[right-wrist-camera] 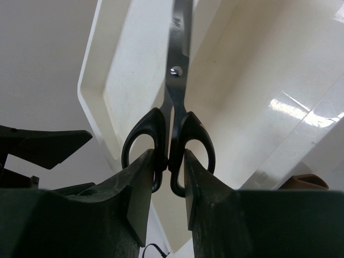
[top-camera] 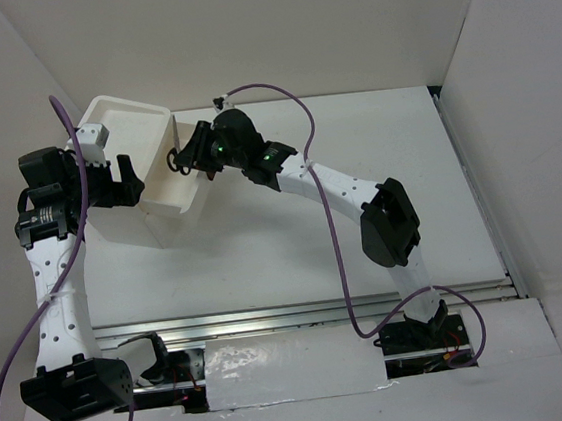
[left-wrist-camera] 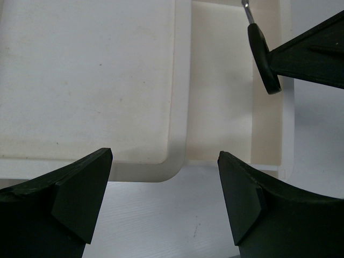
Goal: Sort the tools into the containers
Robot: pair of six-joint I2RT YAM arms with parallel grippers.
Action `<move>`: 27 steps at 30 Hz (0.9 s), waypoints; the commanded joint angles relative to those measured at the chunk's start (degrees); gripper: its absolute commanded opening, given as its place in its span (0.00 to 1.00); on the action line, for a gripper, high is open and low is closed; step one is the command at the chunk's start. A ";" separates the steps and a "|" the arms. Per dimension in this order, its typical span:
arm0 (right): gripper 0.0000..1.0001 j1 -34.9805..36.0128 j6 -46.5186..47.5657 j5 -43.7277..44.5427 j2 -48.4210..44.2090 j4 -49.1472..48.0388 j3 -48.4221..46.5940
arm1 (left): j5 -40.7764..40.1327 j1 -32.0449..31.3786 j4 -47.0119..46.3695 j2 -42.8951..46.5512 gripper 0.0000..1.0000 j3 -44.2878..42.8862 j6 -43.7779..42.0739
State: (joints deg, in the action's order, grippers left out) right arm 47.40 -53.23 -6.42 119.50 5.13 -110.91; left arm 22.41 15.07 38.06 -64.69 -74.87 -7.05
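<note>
Where the right arm stretches across the white bench [top-camera: 294, 239] to the tall white box-shaped cabinet [top-camera: 149, 199], the right fingers [right-wrist-camera: 137, 188] are clamped on the small black-handled scissors [right-wrist-camera: 175, 91]. Both fingers press the inner sides of the two handle loops, just where the loops meet, and the loops bulge out to either side. The steel blades lie closed on each other and point straight away from the wrist, over the open hollow of a shallow white plastic drawer [right-wrist-camera: 247, 75]. Whether the blade tips touch the drawer I cannot tell, since they run out of the top of the right wrist view. A small dark red-brown handle [right-wrist-camera: 309, 181] shows at the lower right edge of that view.

The left fingers [left-wrist-camera: 80, 188] stand wide apart with nothing between them, above the bench just before a rounded white corner of the cabinet. In the left wrist view, one black scissor loop and a bit of steel hang at the upper right, at the tip of a right finger, over a white recess. In the top view, the cabinet sits between the left fingers and the right fingers.
</note>
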 commanded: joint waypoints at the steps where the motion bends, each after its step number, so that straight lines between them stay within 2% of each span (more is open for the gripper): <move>1: 0.37 -0.73 -0.82 -0.97 -0.76 -3.89 0.17 | 1.23 -0.13 -1.77 -0.53 0.94 -0.36 1.34; 7: 0.47 -0.55 -1.17 -2.90 -0.59 -4.86 -0.44 | 0.96 -0.13 -1.94 -0.09 0.94 -0.19 1.25; 11: 0.47 -0.55 -0.12 -3.60 -0.59 -4.86 -1.76 | 0.70 -0.13 -1.94 -0.18 0.93 -0.10 1.16; 14: 0.45 -0.99 3.47 -4.57 -1.37 -6.62 -3.78 | 0.61 -0.22 -1.94 -0.09 0.94 -0.19 1.16; 18: 0.38 -1.87 16.64 -3.09 -5.58 -7.41 -2.47 | -0.35 -0.13 -2.12 0.00 0.93 -0.63 0.99; 21: 0.28 -3.53 23.85 -0.71 -10.42 -7.85 3.93 | -0.79 -0.13 -2.47 -0.53 0.92 -0.80 0.81; 27: 0.18 -8.02 25.90 -1.23 -15.44 -5.56 15.45 | -0.88 0.31 -4.31 -3.95 0.87 -4.14 2.04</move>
State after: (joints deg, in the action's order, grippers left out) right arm 41.12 -31.70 -8.82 106.94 0.21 -98.59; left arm 21.63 15.07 37.19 -66.96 -75.81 -6.87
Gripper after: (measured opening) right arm 0.192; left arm 0.880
